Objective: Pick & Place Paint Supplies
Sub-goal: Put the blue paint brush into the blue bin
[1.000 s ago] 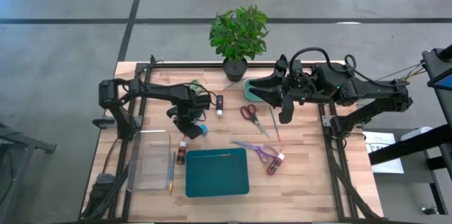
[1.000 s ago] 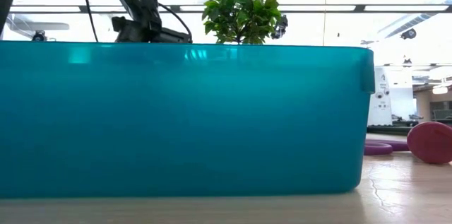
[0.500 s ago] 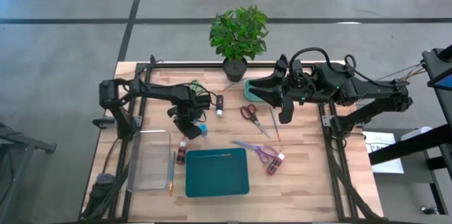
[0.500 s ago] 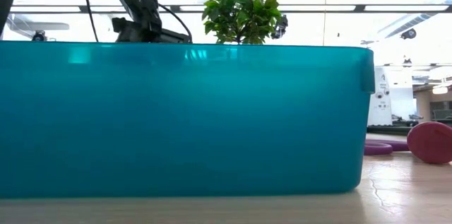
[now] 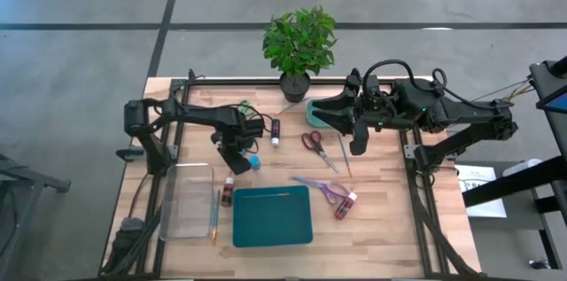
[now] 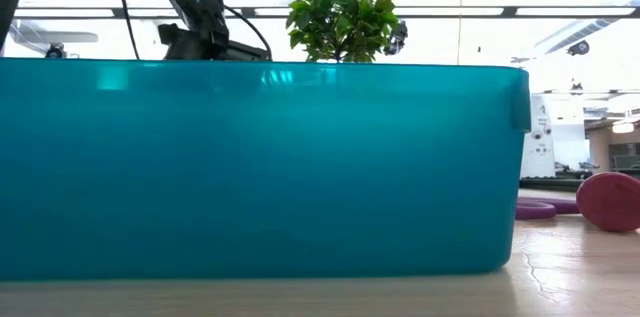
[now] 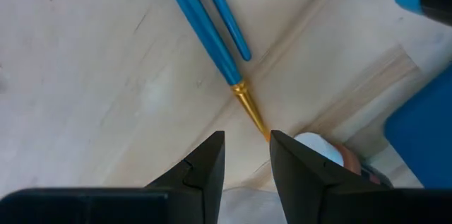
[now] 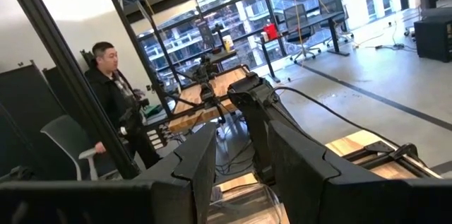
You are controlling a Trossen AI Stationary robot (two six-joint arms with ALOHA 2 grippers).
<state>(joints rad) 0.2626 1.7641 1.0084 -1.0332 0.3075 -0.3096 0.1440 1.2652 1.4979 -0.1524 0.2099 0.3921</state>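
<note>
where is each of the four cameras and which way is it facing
High view: above the table, looking straight down on the wooden table and both dark arms.
Low view: at table-top height, facing the teal plastic bin's wall; one arm shows above the rim.
Left wrist view: looks down past the left gripper at blue-handled brushes on wood.
Right wrist view: looks level past the right gripper into the room, where a person stands.
Shared: the high and low views both show the leafy potted plant.

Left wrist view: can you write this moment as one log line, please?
left fingers: open, at blue brush tip | right fingers: open, empty
</note>
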